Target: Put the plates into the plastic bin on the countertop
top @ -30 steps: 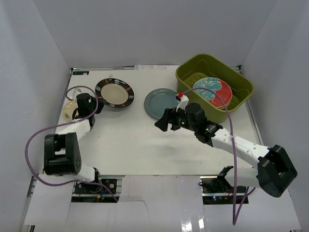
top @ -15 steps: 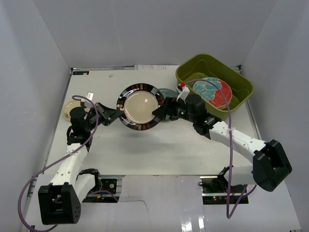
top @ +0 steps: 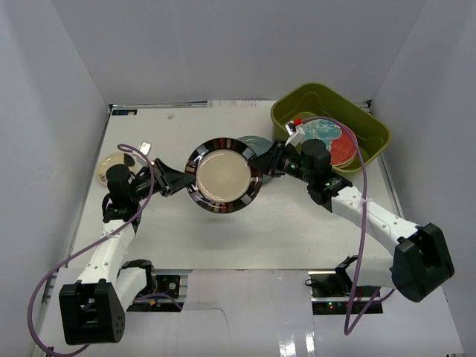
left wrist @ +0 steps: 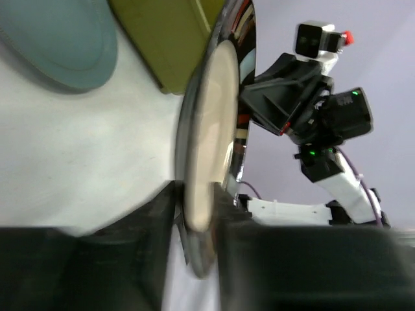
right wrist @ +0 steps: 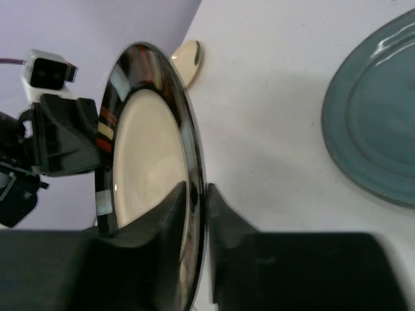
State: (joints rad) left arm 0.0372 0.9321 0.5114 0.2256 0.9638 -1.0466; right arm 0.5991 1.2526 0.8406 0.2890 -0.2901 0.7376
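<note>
Clamping opposite rims of the striped plate [top: 223, 175] with left gripper [top: 185, 178] and right gripper [top: 259, 165], both arms stretched inward.

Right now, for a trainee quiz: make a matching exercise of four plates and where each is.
Things: 1 black-striped-rim cream ceramic plate; 2 plain teal round plate; 3 red-teal floral plate; 4 small cream plate.
Places: A in the olive-green plastic bin; B held between left pincer and right pincer; C white countertop, left edge; D countertop, beside the bin.
Pairs: 1-B; 2-D; 3-A; 4-C.
</note>
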